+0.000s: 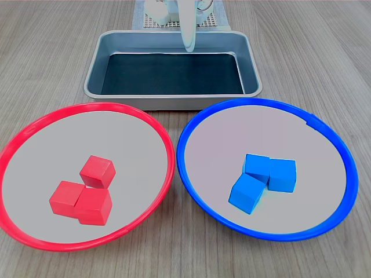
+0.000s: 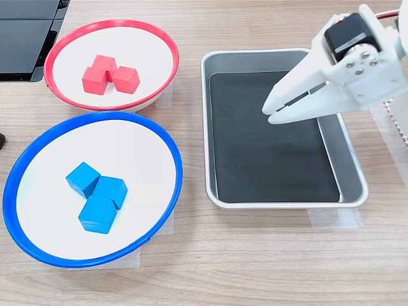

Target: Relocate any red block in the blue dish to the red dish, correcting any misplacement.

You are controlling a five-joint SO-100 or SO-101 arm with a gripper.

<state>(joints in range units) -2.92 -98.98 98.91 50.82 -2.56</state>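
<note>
Blocks sorted by colour; end effector (image 2: 271, 109) over the metal tray (image 2: 220, 194), holding nothing.

We see three red blocks (image 1: 97, 171) clustered in the red dish (image 1: 35, 125) and three blue blocks (image 1: 282, 174) touching in the blue dish (image 1: 191, 125), in both exterior views. We find no red block in the blue dish. In the second exterior view, the jaws stand nearly together above the tray on the worktop (image 2: 255, 255).

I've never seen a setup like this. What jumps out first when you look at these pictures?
Two big round dishes sit side by side on the wooden table: the red dish holds three red cubes, the blue dish three blue cubes, all neatly sorted by colour. Behind them in the first exterior view lies an empty metal tray, and the white robot gripper hangs over it with its fingers nearly closed, holding nothing.
</note>
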